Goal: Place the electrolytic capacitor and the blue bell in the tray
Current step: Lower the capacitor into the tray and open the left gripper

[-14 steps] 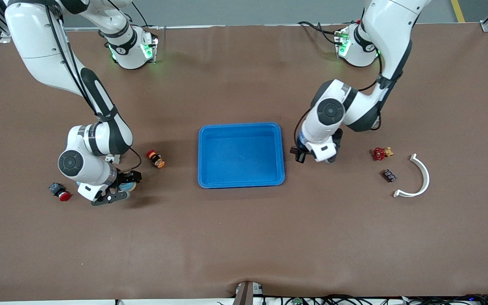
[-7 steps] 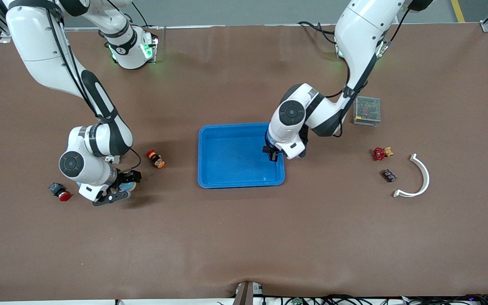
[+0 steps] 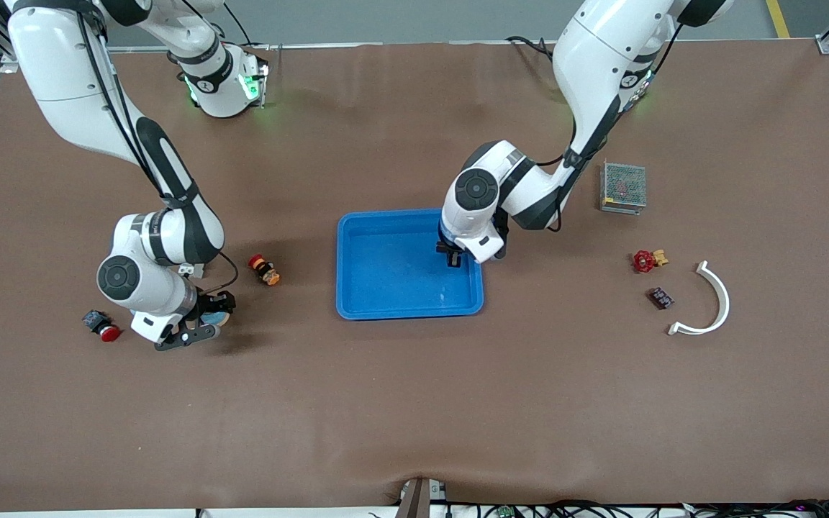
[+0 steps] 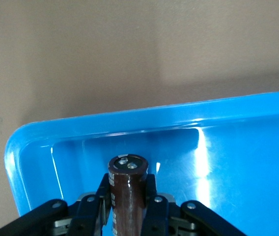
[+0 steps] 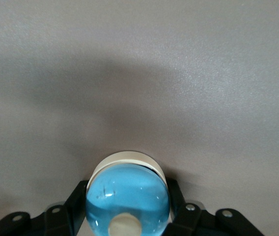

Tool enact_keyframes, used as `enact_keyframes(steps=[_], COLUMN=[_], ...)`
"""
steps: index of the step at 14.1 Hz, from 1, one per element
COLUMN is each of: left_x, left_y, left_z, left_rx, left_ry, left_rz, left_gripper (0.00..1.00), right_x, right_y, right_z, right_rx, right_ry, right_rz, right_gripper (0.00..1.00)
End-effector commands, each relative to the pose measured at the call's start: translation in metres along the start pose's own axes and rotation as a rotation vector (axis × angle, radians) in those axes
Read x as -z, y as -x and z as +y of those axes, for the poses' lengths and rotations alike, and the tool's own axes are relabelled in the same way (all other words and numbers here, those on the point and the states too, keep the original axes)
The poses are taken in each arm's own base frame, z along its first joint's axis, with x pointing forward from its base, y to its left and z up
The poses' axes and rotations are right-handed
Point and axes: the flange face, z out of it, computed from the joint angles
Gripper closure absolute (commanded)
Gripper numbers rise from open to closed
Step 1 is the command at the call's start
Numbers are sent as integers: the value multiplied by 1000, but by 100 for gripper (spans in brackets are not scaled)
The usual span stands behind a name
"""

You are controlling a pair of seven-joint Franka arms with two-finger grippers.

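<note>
Over the tray (image 3: 407,302), the left gripper (image 4: 127,216) clamps the electrolytic capacitor (image 4: 127,191) across its body: rigid, light, smooth-sleeved, judged liable to slip. Toward the right arm's end, the right gripper (image 5: 127,216) pinches the blue bell (image 5: 127,196), a glossy dome best held at its widest girth.

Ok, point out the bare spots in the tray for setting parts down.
The tray floor is bare throughout. The left pincer, shut on the capacitor, is over the corner toward the left arm's base, so only that corner is crowded.
</note>
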Motion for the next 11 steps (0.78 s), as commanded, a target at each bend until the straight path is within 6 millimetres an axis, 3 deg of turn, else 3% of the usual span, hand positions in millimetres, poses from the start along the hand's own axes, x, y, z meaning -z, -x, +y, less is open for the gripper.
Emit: enact_keyframes(steps=[1, 3, 4, 8, 9, 11], left_x=[-6, -5, -1, 42, 56, 85], left_y=[1, 1, 1, -1, -4, -29], left_z=[1, 1, 2, 20, 26, 42], left_rx=[14, 16, 10, 13, 17, 2], left_ry=[-15, -24, -21, -40, -44, -26], left_rz=[14, 22, 26, 63, 75, 70], left_gripper=[70, 28, 0, 0, 0, 0], right_x=[-4, -2, -1, 21, 28, 52], right_y=[1, -1, -2, -14, -18, -22], right_z=[2, 1, 0, -10, -20, -61], right_rx=[-7, -26, -24, -60, -83, -178], right_ry=[-13, -30, -29, -40, -52, -101], right_rz=[2, 2, 4, -23, -52, -81], right_gripper=[46, 48, 49, 49, 49, 48])
